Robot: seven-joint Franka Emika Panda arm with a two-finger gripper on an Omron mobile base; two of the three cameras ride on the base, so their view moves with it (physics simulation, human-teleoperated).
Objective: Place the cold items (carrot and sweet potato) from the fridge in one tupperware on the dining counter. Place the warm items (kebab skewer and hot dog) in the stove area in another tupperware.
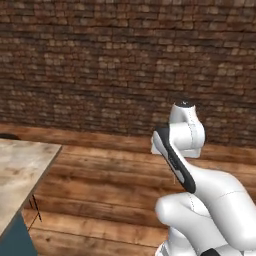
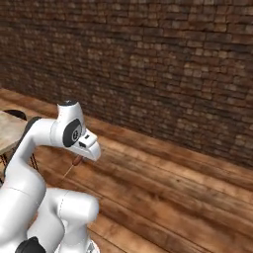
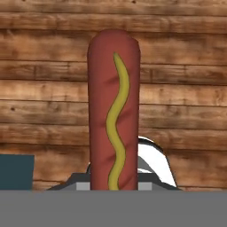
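Claw [image 3: 114, 188] closed on a reddish-brown hot dog [image 3: 114, 97] bearing a wavy mustard stripe, above open plank floor [image 1: 110, 190] beside the beige tabletop [image 1: 20, 170] corner.

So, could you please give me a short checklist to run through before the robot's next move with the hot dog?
1. Hot dog held in the gripper: ok, it rises straight from the gripper in the hand view.
2. Grip firm enough for travel: cannot tell; the fingers are hidden behind it.
3. Wooden floor ahead free of obstacles: ok.
4. Dining counter within sight: ok, its corner is at the left.
5. Tupperware located: cannot tell.
6. Arm apart from the brick wall: ok.
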